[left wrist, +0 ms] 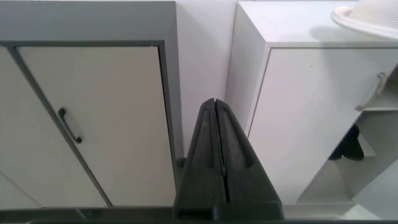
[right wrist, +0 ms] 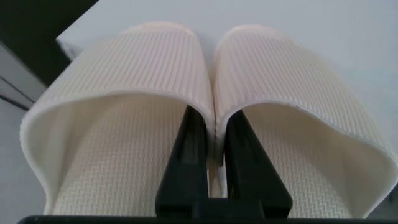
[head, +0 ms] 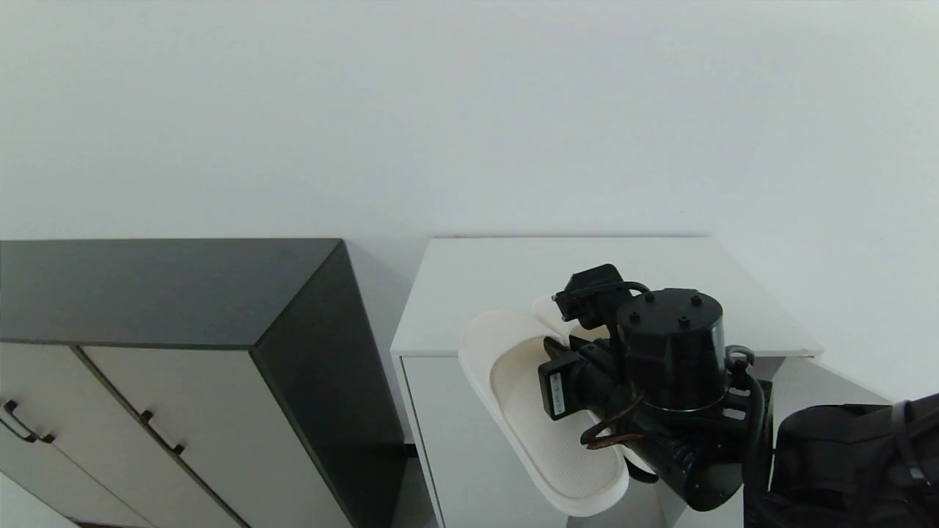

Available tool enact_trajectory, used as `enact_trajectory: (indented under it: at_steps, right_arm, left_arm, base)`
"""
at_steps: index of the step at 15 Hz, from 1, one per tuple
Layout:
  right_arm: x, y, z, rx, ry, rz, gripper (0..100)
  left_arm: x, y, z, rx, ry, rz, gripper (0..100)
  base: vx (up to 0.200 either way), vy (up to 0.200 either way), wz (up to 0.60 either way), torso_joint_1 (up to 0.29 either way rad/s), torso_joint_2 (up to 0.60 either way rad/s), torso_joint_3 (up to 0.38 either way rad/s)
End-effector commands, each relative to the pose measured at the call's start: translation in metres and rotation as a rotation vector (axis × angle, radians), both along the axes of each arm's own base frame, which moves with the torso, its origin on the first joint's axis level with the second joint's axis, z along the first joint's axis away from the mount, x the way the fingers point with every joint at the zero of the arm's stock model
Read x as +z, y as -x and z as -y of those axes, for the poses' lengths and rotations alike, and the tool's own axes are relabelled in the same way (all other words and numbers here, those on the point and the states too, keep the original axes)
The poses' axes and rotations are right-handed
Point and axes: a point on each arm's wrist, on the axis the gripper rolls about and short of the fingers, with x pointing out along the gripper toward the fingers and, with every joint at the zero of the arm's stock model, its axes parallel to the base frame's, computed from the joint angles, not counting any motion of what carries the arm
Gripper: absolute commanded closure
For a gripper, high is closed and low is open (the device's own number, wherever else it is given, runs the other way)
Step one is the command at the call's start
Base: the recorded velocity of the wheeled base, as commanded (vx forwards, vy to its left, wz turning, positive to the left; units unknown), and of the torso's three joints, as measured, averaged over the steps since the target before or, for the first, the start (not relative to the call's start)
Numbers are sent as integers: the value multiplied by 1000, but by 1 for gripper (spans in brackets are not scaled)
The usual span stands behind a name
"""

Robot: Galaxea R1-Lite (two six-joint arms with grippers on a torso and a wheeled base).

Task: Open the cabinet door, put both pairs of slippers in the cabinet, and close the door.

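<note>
A pair of cream-white slippers [head: 522, 411] hangs in front of the white cabinet [head: 455, 308], toes over its top edge. My right gripper [head: 563, 350] is shut on them, and in the right wrist view its fingers [right wrist: 186, 155] pinch the two inner side walls of the slippers [right wrist: 124, 93] together. My left gripper [left wrist: 215, 107] is shut on nothing and faces the gap between the two cabinets. The slippers' toe [left wrist: 368, 15] pokes over the white cabinet's top [left wrist: 292, 25]. At that cabinet's far side a door handle [left wrist: 373, 92] and a shelf with a dark thing [left wrist: 351, 144] show.
A second cabinet with a dark top [head: 161, 290] and pale doors with black handles [head: 161, 433] stands left of the white one, a narrow gap between them. A plain white wall [head: 469, 110] rises behind both.
</note>
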Motion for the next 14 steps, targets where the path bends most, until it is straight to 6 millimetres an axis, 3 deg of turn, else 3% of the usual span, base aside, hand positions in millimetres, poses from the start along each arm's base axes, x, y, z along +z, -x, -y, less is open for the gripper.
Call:
enact_trajectory:
  at_steps: [1, 7, 14]
  right_arm:
    - [1, 0, 0, -1, -3, 3, 100]
    - [1, 1, 1, -3, -2, 2, 100]
    - [3, 2, 5, -6, -4, 6, 100]
  left_arm:
    - [0, 0, 0, 0, 1, 0, 100]
    - [0, 0, 0, 0, 2, 0, 100]
    - [0, 0, 0, 0, 2, 0, 100]
  base:
    - [-200, 0, 0, 2, 2, 2]
    - [-200, 0, 0, -1, 3, 1]
    - [0, 0, 0, 0, 0, 0]
